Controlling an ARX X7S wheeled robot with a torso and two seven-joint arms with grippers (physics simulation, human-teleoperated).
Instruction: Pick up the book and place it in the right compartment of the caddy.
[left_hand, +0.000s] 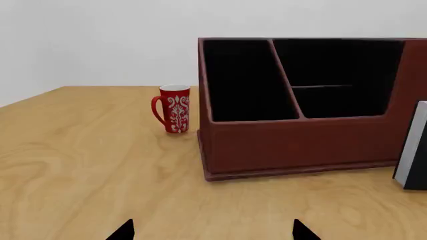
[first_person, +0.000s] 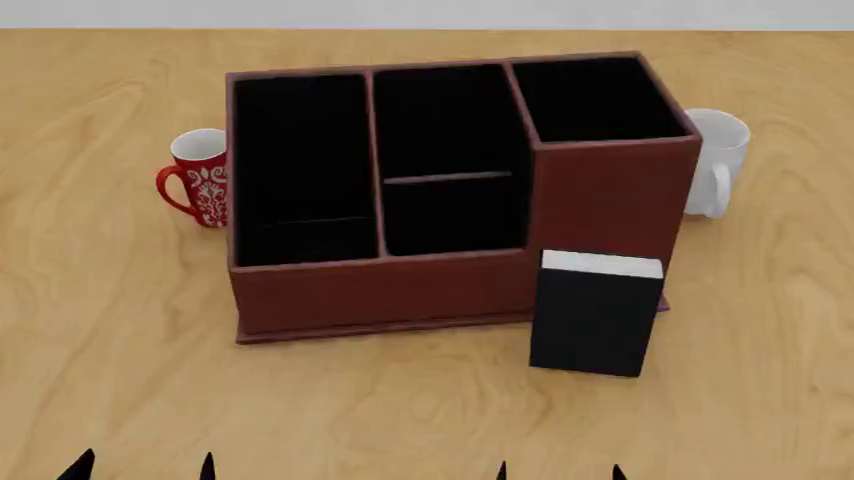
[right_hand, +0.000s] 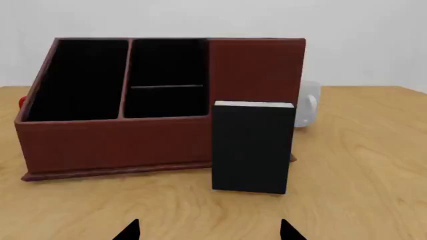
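You have one caddy (first_person: 387, 290) on one wooden table (first_person: 107, 330). Count its sections from the head view: one long narrow section at the left, one middle section split by a single divider into two pockets, and one tall right compartment (first_person: 597, 98), which makes four pockets in all. You have one book (first_person: 593, 315), black with a white page edge, standing upright. You have two mugs: one red patterned mug (first_person: 200, 178) and one white mug (first_person: 718, 160). You have two grippers in view, the left gripper (first_person: 144, 468) and the right gripper (first_person: 559, 472), each showing two dark fingertips, four tips altogether.
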